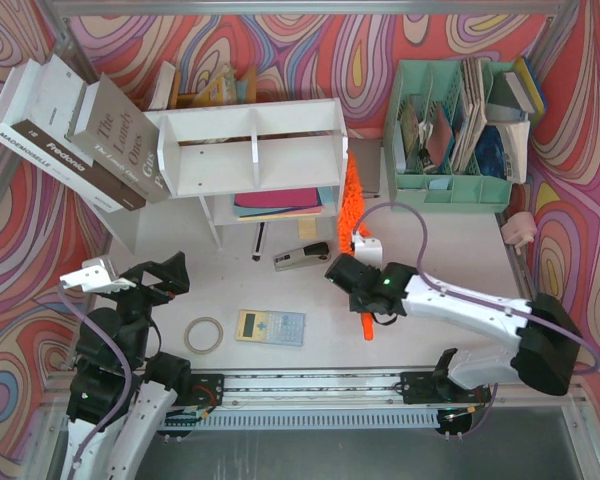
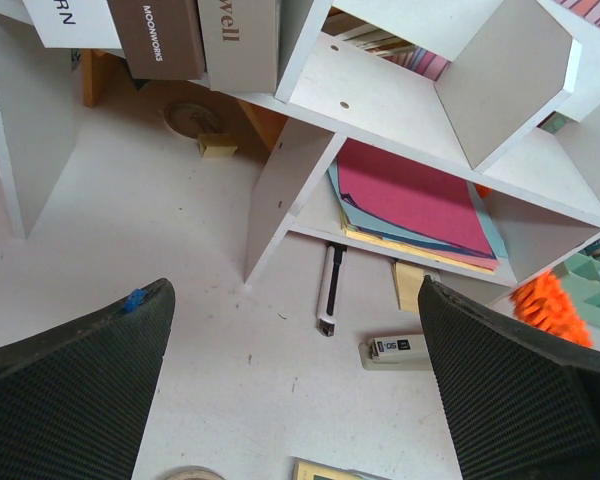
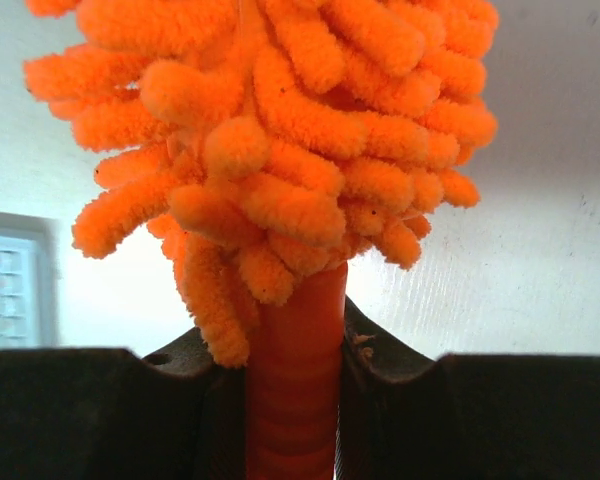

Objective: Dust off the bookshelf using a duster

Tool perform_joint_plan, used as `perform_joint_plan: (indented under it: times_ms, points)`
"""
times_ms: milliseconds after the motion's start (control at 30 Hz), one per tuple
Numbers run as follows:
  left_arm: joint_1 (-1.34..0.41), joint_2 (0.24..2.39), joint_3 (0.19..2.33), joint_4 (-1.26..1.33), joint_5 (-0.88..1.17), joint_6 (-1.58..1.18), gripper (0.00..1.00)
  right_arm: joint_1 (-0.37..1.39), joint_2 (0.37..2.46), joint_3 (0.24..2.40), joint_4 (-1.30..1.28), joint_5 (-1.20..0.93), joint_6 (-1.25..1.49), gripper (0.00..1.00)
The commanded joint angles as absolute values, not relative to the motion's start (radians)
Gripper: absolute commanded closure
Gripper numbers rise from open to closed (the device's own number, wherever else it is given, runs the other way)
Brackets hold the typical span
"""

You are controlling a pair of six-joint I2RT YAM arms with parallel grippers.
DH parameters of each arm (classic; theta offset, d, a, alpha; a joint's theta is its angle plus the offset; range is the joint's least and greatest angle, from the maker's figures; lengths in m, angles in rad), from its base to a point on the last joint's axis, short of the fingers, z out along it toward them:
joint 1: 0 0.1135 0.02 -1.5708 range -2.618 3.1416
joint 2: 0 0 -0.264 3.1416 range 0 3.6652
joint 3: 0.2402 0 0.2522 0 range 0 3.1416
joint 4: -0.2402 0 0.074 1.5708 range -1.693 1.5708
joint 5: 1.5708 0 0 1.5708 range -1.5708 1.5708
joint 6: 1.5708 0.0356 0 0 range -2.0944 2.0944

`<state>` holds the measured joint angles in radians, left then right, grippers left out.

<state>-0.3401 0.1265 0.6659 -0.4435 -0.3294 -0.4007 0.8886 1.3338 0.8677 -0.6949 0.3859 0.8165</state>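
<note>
- A stack of books (image 1: pixel 75 135) leans at the far left, just beside the left end of the bookshelf (image 1: pixel 250 125).
- The left gripper (image 1: pixel 172 278) hovers over the table (image 1: pixel 440 250) in front of the shelf's left half. Its claw stands wide apart and holds nothing.
- A tape roll (image 1: pixel 204 335) and a calculator (image 1: pixel 270 327) lie near the front edge, between the two arms.
- The white bookshelf stands at the back, with coloured paper sheets (image 1: pixel 278 200) on its lower tier. A pen (image 1: pixel 259 240) and a stapler (image 1: pixel 302 255) lie just in front.
- The duster (image 1: pixel 350 200) has its fluffy orange head along the shelf's right end; whether they touch cannot be told.
- The right gripper (image 3: pixel 295 390) is clamped on the duster's handle just below the head.
- A mint-green organiser (image 1: pixel 450 185) sits at the far right.
</note>
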Motion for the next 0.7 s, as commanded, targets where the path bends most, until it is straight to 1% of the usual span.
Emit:
perform_joint_plan:
  times_ms: [0,133,267,367,567,667]
  points:
    - [-0.336,0.127,0.664,-0.431,-0.322,-0.403,0.02,0.893,1.226,0.952,-0.704,0.472,0.776,1.00]
    - [-0.336,0.123,0.665,-0.431,-0.323,-0.403,0.02,0.893,1.230,0.876,-0.651,0.424,0.800,1.00]
    - [-0.336,0.121,0.664,-0.432,-0.323,-0.405,0.02,0.893,1.282,0.772,-0.538,0.334,0.818,1.00]
    - [-0.336,0.126,0.664,-0.430,-0.319,-0.405,0.02,0.894,1.336,0.720,-0.472,0.313,0.822,1.00]
    - [-0.336,0.123,0.665,-0.433,-0.320,-0.405,0.02,0.894,1.466,0.690,-0.394,0.304,0.808,1.00]
    - [-0.336,0.120,0.664,-0.434,-0.324,-0.405,0.02,0.893,1.488,0.721,-0.422,0.342,0.799,1.00]
